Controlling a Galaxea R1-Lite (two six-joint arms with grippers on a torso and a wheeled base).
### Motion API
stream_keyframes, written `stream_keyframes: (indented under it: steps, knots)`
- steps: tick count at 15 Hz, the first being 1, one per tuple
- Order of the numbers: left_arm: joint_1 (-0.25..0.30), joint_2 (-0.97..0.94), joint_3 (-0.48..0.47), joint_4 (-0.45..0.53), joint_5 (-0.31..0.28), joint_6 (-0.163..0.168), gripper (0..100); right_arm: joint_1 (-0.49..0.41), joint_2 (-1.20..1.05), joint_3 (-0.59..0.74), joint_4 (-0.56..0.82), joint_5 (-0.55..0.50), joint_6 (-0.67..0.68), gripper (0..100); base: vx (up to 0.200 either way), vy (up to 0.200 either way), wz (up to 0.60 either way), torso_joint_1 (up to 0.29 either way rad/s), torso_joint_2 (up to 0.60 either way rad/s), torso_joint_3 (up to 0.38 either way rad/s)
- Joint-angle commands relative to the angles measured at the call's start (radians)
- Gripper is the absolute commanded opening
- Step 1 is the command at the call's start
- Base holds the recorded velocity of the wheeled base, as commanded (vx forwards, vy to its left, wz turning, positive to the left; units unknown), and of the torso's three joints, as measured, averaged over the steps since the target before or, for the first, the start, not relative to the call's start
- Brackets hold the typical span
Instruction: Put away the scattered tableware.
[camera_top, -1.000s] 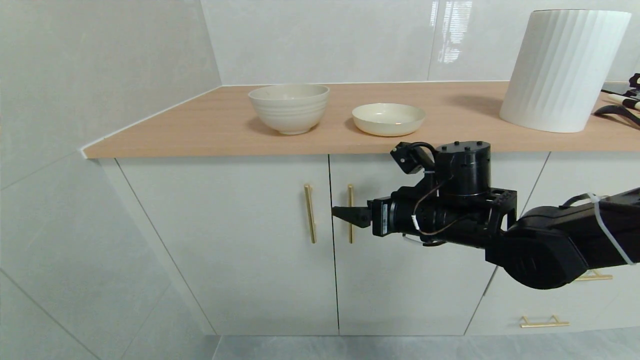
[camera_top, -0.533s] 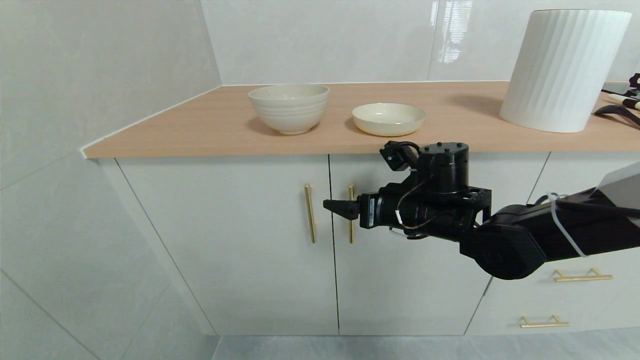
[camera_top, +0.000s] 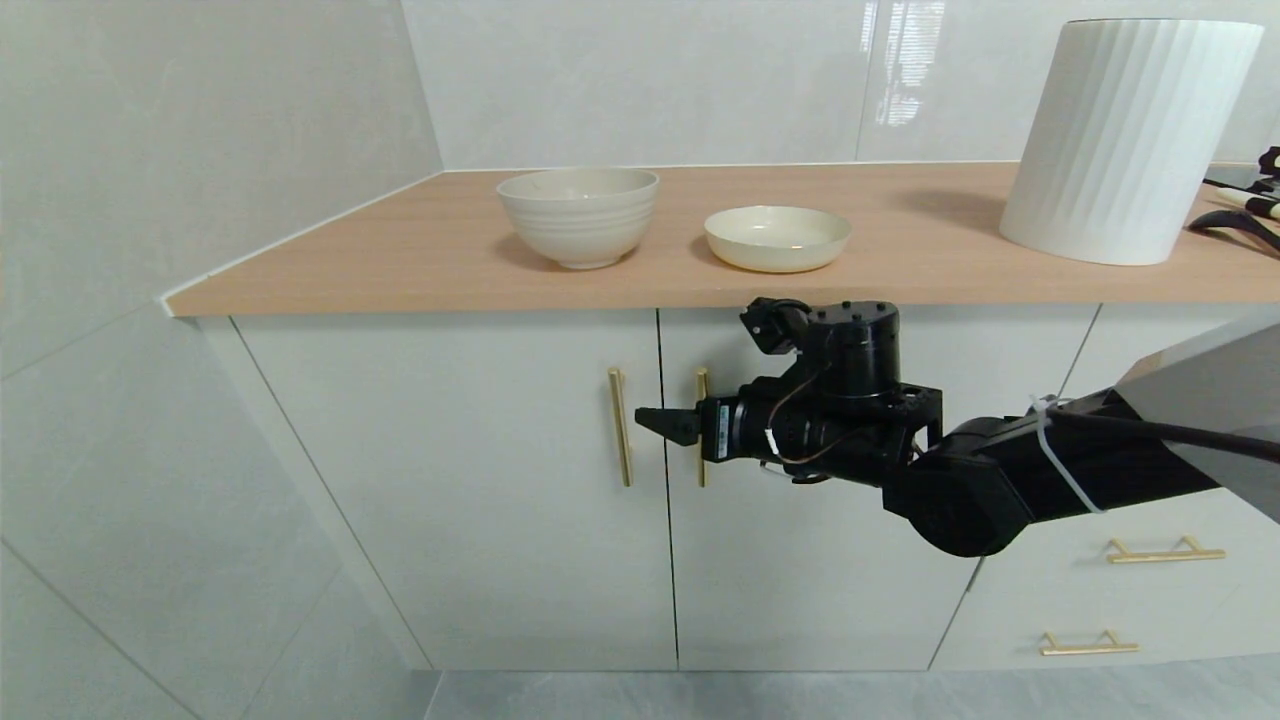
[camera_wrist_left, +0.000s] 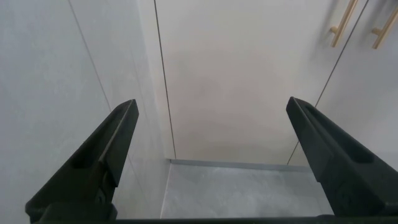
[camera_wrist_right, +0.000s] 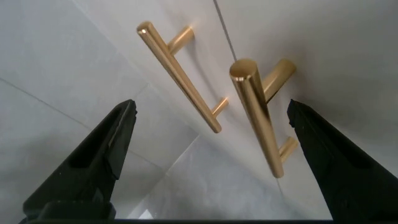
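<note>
1. Cream ribbed bowl (camera_top: 578, 215) and a paler shallow dish (camera_top: 777, 238) stand upright, mouths up, side by side but apart on the wooden countertop (camera_top: 400, 255).
2. Right gripper (camera_top: 650, 421), fingers spread, points level at the vertical brass handles (camera_top: 621, 427) below.
3. Left gripper (camera_wrist_left: 211, 112) is spread too, low by the cabinet (camera_wrist_left: 236, 81).

On the counter (camera_top: 400, 260), bowl (camera_top: 578, 215) sits left of dish (camera_top: 777, 238).

Head camera faces the desk (camera_top: 400, 270) and cabinet doors (camera_top: 470, 480). All views share the gold handles (camera_top: 621, 430), right wrist closest.
</note>
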Motion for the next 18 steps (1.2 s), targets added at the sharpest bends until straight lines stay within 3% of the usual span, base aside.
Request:
stream_keyframes:
  steps: [1, 8, 10, 13, 15, 16, 17, 18]
  knots:
    - [0.0, 0.0, 0.0, -0.001, 0.001, 0.0, 100, 0.004, 0.005, -0.004, -0.002, 0.003, 0.009, 100, 0.0, 0.0, 0.0, 0.0, 0.0, 0.0]
    - [0.0, 0.0, 0.0, -0.001, 0.001, 0.0, 100, 0.082, 0.001, -0.03, -0.005, 0.006, 0.072, 100, 0.0, 0.0, 0.0, 0.0, 0.0, 0.0]
    - [0.0, 0.0, 0.0, -0.001, 0.001, 0.0, 100, 0.089, -0.027, 0.007, -0.005, 0.012, 0.094, 100, 0.0, 0.0, 0.0, 0.0, 0.0, 0.0]
    - [0.0, 0.0, 0.0, -0.001, 0.001, 0.0, 100, 0.092, -0.124, 0.136, -0.005, 0.126, 0.111, 100, 0.0, 0.0, 0.0, 0.0, 0.0, 0.0]
    - [0.0, 0.0, 0.0, -0.001, -0.001, 0.018, 100, 0.092, -0.168, 0.19, -0.005, 0.173, 0.131, 100, 0.0, 0.0, 0.0, 0.0, 0.0, 0.0]
    - [0.0, 0.0, -0.005, -0.021, 0.036, 0.027, 100, 0.092, -0.179, 0.213, -0.007, 0.198, 0.141, 100, 0.0, 0.0, 0.0, 0.0, 0.0, 0.0]
    - [0.0, 0.0, -0.032, -0.087, 0.091, 0.03, 100, 0.092, -0.182, 0.233, -0.007, 0.212, 0.143, 100, 0.0, 0.0, 0.0, 0.0, 0.0, 0.0]
    - [-0.003, 0.008, -0.106, -0.094, 0.06, 0.034, 100, 0.092, -0.191, 0.259, -0.008, 0.215, 0.144, 100, 0.0, 0.0, 0.0, 0.0, 0.0, 0.0]
